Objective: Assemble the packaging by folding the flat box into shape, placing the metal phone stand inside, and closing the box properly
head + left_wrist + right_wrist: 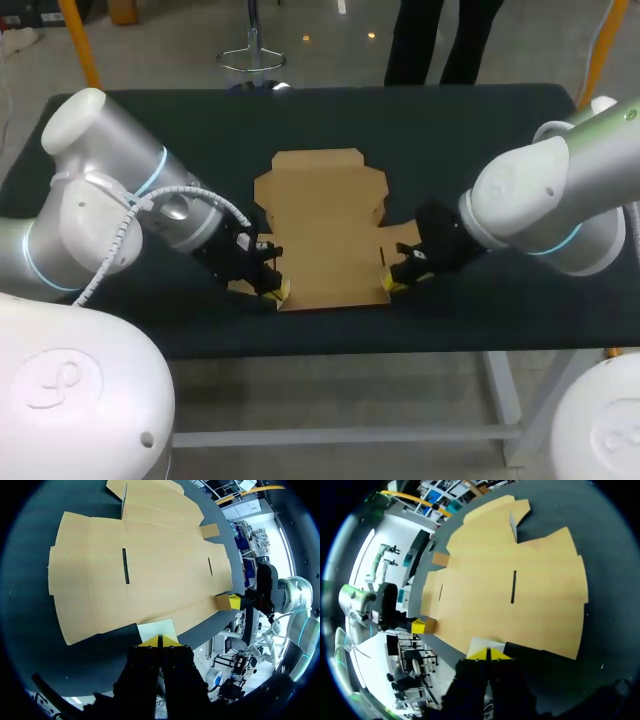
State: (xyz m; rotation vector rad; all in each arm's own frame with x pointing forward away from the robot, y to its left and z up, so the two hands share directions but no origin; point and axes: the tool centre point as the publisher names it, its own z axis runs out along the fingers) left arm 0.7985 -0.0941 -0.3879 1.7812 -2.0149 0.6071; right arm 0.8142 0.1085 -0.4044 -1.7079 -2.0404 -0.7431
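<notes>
cardboard flat box (325,225) on table (480,130) | left gripper (277,291) pinching its near-left corner | right gripper (393,284) pinching near-right corner

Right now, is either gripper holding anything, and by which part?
Both look to be holding the cardboard. The left gripper and right gripper are shut, tips around the near corner tabs of the flat box.

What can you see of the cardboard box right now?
The cardboard box is a plain brown blank, not yet folded, lying flat on the dark table towards the robot's edge. It shows crease lines, two narrow slits in the main panel, and flaps and small tabs around its outline. The left hand appears to pinch a small flap at its near left corner, and the right hand one at its near right corner. Nothing lies on it.
</notes>
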